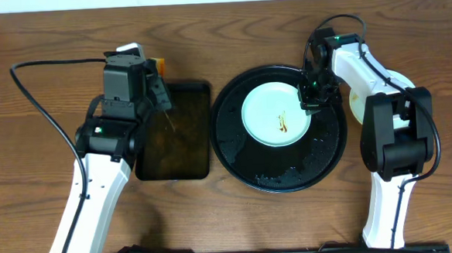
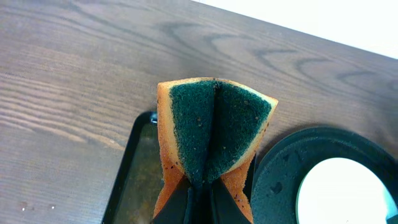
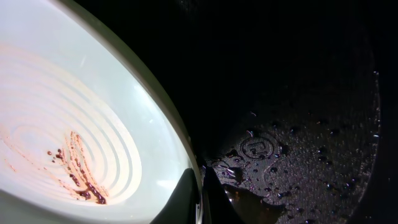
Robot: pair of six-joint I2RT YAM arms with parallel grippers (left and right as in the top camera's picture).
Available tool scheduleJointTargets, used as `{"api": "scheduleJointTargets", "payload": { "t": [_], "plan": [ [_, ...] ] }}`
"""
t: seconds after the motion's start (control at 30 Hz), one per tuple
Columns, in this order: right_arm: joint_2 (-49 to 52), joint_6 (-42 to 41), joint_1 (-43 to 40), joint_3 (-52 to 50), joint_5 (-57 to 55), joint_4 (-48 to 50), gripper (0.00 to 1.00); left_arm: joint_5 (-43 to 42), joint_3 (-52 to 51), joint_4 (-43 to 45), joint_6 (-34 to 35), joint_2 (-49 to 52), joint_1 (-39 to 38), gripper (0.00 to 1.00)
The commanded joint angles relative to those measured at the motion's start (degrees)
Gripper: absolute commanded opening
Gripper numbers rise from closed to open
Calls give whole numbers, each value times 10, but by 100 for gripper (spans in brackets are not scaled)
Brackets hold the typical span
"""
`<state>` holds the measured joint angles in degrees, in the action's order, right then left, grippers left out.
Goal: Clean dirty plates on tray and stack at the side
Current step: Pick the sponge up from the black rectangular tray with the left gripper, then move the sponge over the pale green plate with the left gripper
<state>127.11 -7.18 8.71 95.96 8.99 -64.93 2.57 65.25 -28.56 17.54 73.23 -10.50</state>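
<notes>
Green-faced sponge (image 2: 211,134) folding, pinched tight by left gripper (image 2: 199,198) for scrubbing; right gripper (image 3: 200,186) clamping smeared plate (image 3: 74,112) by rim, apparently steadying it.

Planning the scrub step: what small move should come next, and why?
Probably swing the left end effector with its sponge over to the plate: the brown smear is unwiped, and the right end effector pinches the plate's rim on the round tray.

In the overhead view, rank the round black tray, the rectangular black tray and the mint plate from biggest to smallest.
1. round black tray
2. rectangular black tray, though partly hidden
3. mint plate
</notes>
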Motion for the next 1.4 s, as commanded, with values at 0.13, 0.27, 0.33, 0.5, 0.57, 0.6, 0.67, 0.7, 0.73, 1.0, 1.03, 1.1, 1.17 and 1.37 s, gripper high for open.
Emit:
{"api": "scheduleJointTargets", "payload": {
  "t": [0.13,0.27,0.33,0.5,0.57,0.6,0.67,0.7,0.73,1.0,1.03,1.1,1.17,1.37],
  "plan": [
    [4,-5,4,3,-45,7,1,11,-2,10,-12,-23,1,7],
    [4,-5,4,3,-45,7,1,11,-2,10,-12,-23,1,7],
    [4,-5,4,3,-45,7,1,11,-2,10,-12,-22,1,7],
    [4,-5,4,3,-45,10,1,11,-3,-10,-12,0,1,8],
    [4,-5,4,3,-45,10,1,9,-7,-18,-11,18,1,7],
    [4,-5,4,3,-45,9,1,2,-10,-28,-10,41,1,7],
    [4,-5,4,3,-45,9,1,-16,-10,-40,-10,69,1,7],
    [4,-5,4,3,-45,9,1,-28,-10,-45,-10,86,1,7],
    [4,-5,4,3,-45,9,1,-42,-10,-51,-10,105,1,8],
    [4,-5,4,3,-45,8,1,-118,-10,-76,-10,200,1,7],
    [4,-5,4,3,-45,9,1,-129,-9,-76,-14,200,1,7],
    [4,-5,4,3,-45,9,1,-150,0,-79,-17,195,1,7],
    [4,-5,6,3,-44,8,1,-171,11,-84,-17,195,1,7],
    [4,-5,23,2,-28,-2,1,-209,29,-71,-16,195,-14,7]
  ]
}}
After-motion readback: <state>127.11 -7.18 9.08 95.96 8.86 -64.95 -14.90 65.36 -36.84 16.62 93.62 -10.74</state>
